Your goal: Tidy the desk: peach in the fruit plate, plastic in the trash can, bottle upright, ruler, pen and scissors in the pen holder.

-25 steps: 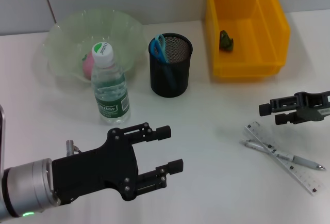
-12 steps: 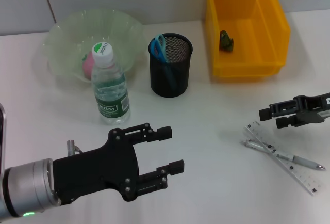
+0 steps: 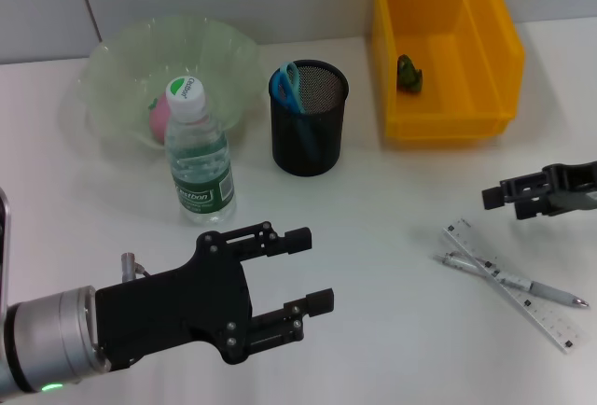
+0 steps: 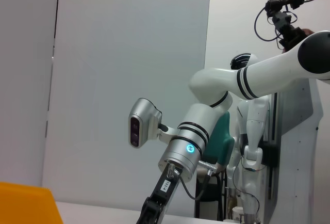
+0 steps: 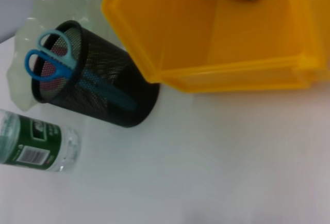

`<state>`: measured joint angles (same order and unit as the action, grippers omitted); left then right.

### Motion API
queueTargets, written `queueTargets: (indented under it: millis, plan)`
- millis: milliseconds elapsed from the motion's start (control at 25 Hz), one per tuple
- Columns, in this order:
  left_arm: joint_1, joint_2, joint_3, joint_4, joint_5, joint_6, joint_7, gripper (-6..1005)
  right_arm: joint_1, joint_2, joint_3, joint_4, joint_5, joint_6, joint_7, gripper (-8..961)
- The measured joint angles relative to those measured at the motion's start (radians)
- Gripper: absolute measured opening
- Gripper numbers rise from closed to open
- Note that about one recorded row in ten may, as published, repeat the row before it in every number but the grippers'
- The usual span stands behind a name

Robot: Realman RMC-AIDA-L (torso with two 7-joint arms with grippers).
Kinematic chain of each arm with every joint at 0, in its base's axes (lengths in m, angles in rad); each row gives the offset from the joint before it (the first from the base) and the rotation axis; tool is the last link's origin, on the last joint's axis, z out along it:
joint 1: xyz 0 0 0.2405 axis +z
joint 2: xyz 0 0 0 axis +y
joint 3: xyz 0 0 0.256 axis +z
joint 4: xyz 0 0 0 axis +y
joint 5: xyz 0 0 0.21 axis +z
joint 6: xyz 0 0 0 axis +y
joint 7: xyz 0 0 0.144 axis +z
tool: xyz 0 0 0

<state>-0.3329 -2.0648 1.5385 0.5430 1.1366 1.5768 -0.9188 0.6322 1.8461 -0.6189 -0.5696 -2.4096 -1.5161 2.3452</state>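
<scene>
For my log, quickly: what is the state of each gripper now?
Left gripper: open, empty, raised over the near table.
Right gripper: open, empty, above the transparent plastic ruler.

White desk (image 3: 373, 330), pale wall along its far edge. Directly on it: green fruit plate (image 3: 112, 69) at the far left, water bottle (image 3: 198, 158) standing upright just in front of the plate, black mesh pen holder (image 3: 310, 139) near the middle toward the far edge, yellow trash can (image 3: 448, 125) at the far right. Near the right edge, closer to the front, a clear ruler (image 3: 518, 288) lies flat at a slant, with a pen (image 3: 513, 281) crossing it, touching. Middle and front of the desk are bare white.
</scene>
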Motion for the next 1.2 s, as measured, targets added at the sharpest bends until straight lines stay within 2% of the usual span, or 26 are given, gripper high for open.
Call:
queueTargets:
  millis: [120, 160, 200, 240, 360, 400, 440, 560, 600, 880, 1040, 1200]
  plan:
    - [0.000, 0.000, 0.000, 0.000, 0.000, 0.001, 0.000, 756, -0.003, 0.005, -0.017, -0.032, -0.015, -0.005, 0.006, 803]
    - [0.000, 0.001, -0.001, 0.000, 0.000, 0.001, 0.000, 756, -0.004, 0.010, -0.025, -0.053, -0.023, -0.010, 0.011, 803]
    - [0.000, 0.001, -0.001, -0.001, 0.000, 0.001, 0.003, 757, -0.006, 0.025, -0.044, -0.114, -0.041, -0.031, 0.029, 803]
    - [0.000, 0.001, -0.001, -0.001, 0.000, 0.001, 0.005, 757, -0.006, 0.025, -0.044, -0.114, -0.041, -0.031, 0.029, 803]
    - [0.000, 0.001, 0.000, -0.009, 0.000, 0.003, 0.015, 759, -0.010, 0.059, -0.081, -0.246, -0.077, -0.077, 0.079, 803]
    - [0.000, 0.001, 0.000, -0.010, 0.000, 0.004, 0.017, 759, -0.015, 0.083, -0.098, -0.348, -0.101, -0.114, 0.114, 803]
    - [0.000, 0.002, 0.000, -0.011, 0.000, 0.005, 0.019, 760, -0.015, 0.083, -0.098, -0.348, -0.101, -0.114, 0.114, 803]
    - [0.000, 0.002, 0.000, -0.011, 0.000, 0.007, 0.021, 762, -0.020, 0.107, -0.101, -0.451, -0.120, -0.157, 0.149, 803]
    - [0.000, 0.002, 0.000, -0.011, 0.000, 0.007, 0.021, 762, -0.023, 0.111, -0.101, -0.495, -0.124, -0.176, 0.165, 803]
    - [0.004, 0.003, 0.000, -0.011, 0.000, 0.007, 0.021, 795, -0.031, 0.122, -0.106, -0.552, -0.125, -0.206, 0.186, 802]
    - [0.004, 0.007, -0.002, -0.015, 0.022, -0.004, 0.015, 818, -0.031, 0.134, -0.174, -0.619, -0.150, -0.229, 0.228, 802]
    - [0.007, 0.013, -0.007, -0.015, 0.047, -0.002, 0.013, 818, -0.023, 0.165, -0.268, -0.736, -0.221, -0.269, 0.304, 802]
